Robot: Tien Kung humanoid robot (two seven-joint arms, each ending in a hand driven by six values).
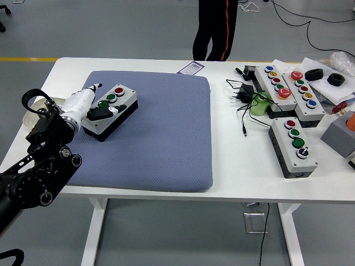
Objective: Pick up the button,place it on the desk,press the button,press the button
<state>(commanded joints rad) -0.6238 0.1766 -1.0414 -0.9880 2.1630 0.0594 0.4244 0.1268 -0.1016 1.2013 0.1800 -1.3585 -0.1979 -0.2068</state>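
A grey button box (112, 111) with a black base lies on the blue mat (161, 138) near its left edge. It carries a red button (118, 91), a green button (111, 97) and another green one nearer the hand. My left hand (95, 105), white with black fingertips, lies against the box's left end; one finger (105, 112) rests across its top and another points up past its far side. I cannot tell if the fingers grip the box. My right hand is out of view.
Three more button boxes (293, 145) (276, 88) (305, 94) stand on the right of the white table (244, 177), with a black power adapter and cable (244, 94) and a green object (260, 104). A person's legs (215, 27) stand beyond the far edge.
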